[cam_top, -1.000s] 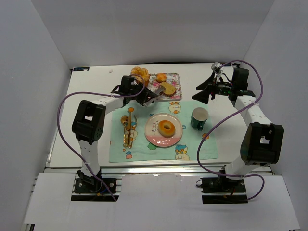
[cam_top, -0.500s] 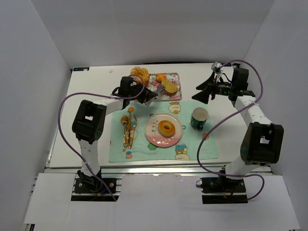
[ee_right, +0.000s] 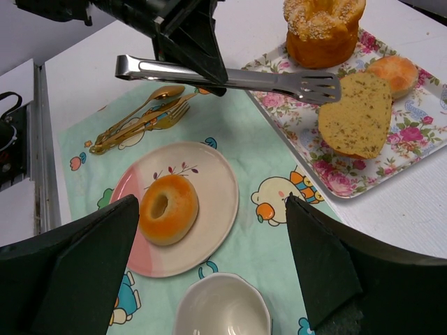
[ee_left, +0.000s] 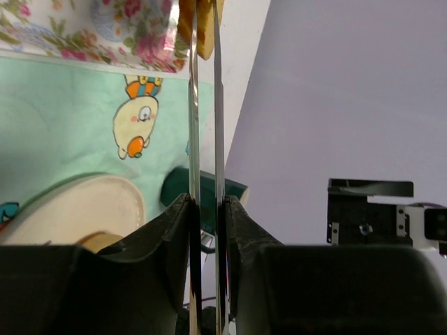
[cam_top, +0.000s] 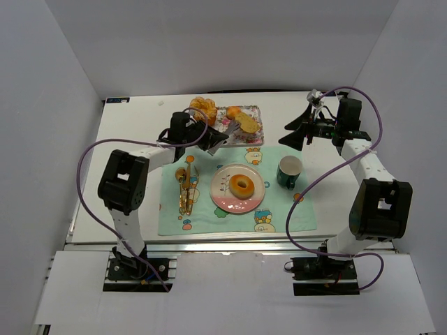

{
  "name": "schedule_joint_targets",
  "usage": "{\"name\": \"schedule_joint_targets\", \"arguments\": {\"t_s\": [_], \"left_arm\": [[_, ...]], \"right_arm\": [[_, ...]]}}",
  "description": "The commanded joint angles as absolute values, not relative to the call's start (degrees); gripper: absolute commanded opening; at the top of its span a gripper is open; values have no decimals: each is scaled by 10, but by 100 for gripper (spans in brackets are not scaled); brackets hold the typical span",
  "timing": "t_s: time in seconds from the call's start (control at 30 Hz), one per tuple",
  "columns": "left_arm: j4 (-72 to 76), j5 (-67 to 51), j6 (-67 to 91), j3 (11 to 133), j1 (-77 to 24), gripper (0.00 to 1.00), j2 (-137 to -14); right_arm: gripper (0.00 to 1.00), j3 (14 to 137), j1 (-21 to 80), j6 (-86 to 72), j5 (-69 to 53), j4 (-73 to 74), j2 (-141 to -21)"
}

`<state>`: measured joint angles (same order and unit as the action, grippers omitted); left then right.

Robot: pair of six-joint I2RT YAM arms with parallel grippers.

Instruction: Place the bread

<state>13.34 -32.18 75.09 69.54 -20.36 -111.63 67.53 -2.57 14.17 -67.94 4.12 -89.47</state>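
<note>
My left gripper [cam_top: 208, 138] is shut on a pair of metal tongs [cam_top: 225, 130]. The tongs' tips pinch the edge of a flat slice of bread [cam_top: 246, 125] over the floral tray [cam_top: 257, 112]. In the left wrist view the tongs [ee_left: 204, 139] run up between my fingers to the bread slice [ee_left: 203, 28]. The right wrist view shows the tongs [ee_right: 230, 75] at the top edge of the slice [ee_right: 357, 115]; I cannot tell if it touches the tray. My right gripper [cam_top: 297, 131] is open and empty, above the table at the back right.
A tall bun [cam_top: 202, 107] and a small roll [cam_top: 233, 112] sit at the tray. On the green mat [cam_top: 279, 209] are a plate [cam_top: 222, 183] with a bagel [cam_top: 242, 186], a green cup [cam_top: 289, 172] and gold cutlery [cam_top: 185, 187].
My left arm has shifted, its elbow swinging out to the left. The tongs and the bread slice have risen slightly over the tray. The right arm has not moved.
</note>
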Motion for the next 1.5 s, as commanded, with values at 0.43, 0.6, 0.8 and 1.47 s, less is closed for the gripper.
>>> {"name": "schedule_joint_targets", "arguments": {"t_s": [0.43,0.6,0.8,1.47], "left_arm": [[-29,-371,683,496,-207,3,-750],[-75,-377,691,465,-242,3,-670],[-112,-383,680,443,-267,3,-639],[-171,-388,625,423,-270,5,-662]], "right_arm": [[89,688,-28,160,-690,47,-882],[89,702,-28,152,-689,49,-896],[90,712,-28,151,-689,50,-898],[89,706,-27,151,-680,52,-898]]}}
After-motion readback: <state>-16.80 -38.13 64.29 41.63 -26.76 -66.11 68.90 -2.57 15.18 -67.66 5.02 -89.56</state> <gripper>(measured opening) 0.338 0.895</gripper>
